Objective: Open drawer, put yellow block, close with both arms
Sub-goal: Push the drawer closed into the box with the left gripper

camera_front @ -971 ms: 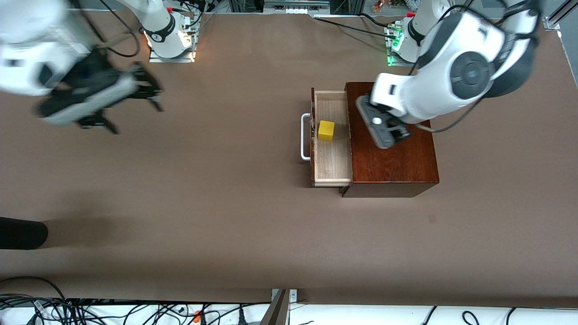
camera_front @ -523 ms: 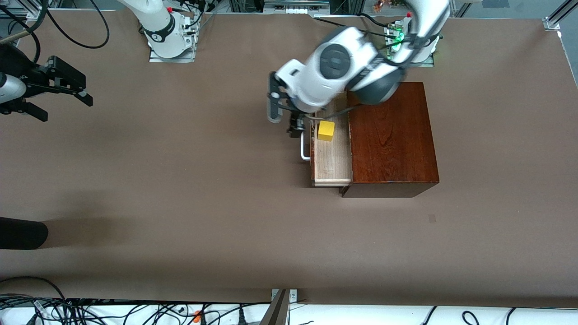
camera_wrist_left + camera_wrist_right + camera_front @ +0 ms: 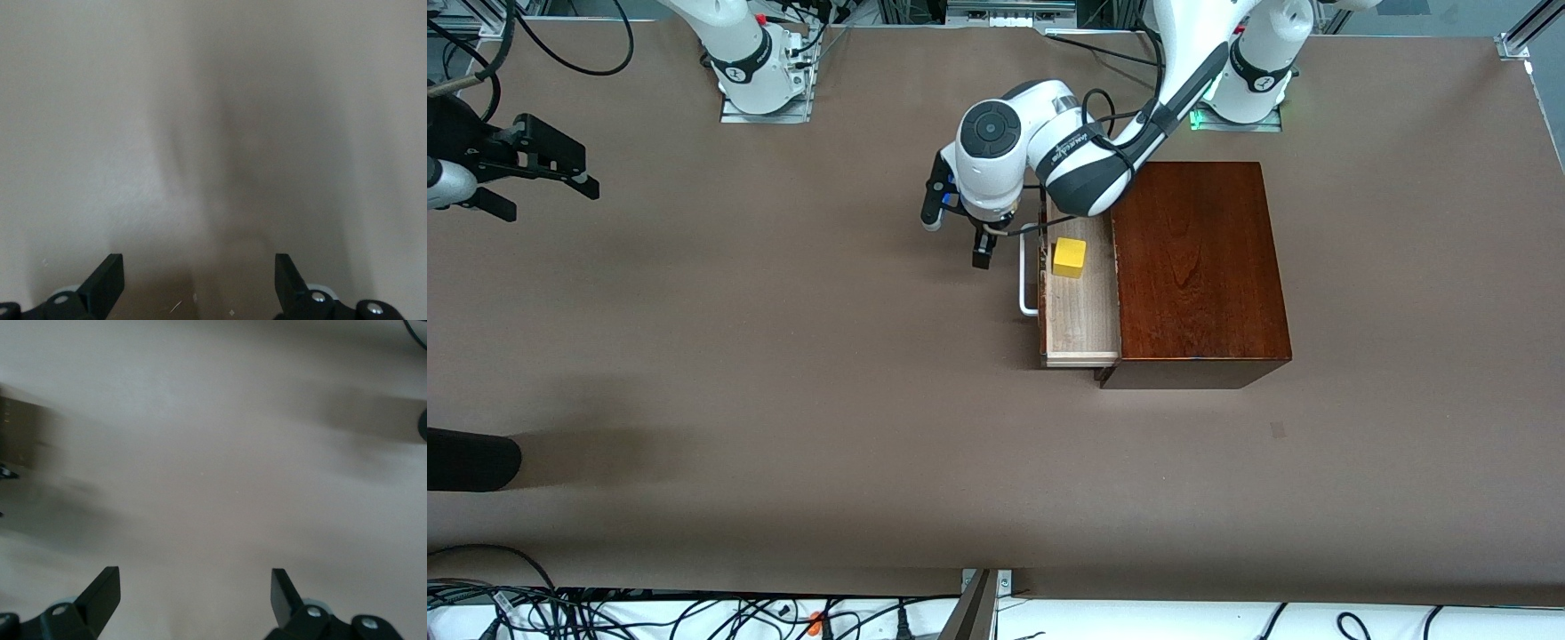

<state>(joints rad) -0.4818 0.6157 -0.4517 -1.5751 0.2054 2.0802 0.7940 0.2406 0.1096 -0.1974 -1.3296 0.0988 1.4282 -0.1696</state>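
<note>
The drawer [image 3: 1082, 307] stands pulled out of the dark mahogany box [image 3: 1199, 267], its white handle [image 3: 1028, 277] facing the right arm's end of the table. The yellow block [image 3: 1069, 257] lies inside on the light wood floor. My left gripper [image 3: 957, 236] is open and hangs low over the table just in front of the drawer, beside the handle's end farther from the front camera, touching nothing. The left wrist view shows its open gripper [image 3: 198, 283] over bare table. My right gripper [image 3: 551, 203] is open and holds nothing, out at its own end of the table; the right wrist view shows that gripper [image 3: 193, 593] over bare table too.
A dark rounded object [image 3: 471, 459] juts in at the table's right-arm end, nearer the front camera. Cables [image 3: 605, 613] run along the edge nearest that camera. Both arm bases [image 3: 758, 67] stand at the edge farthest from it.
The left arm has swung off the box top and come down in front of the drawer by the handle. The right gripper has drawn back to its end of the table. Block and drawer have not moved.
</note>
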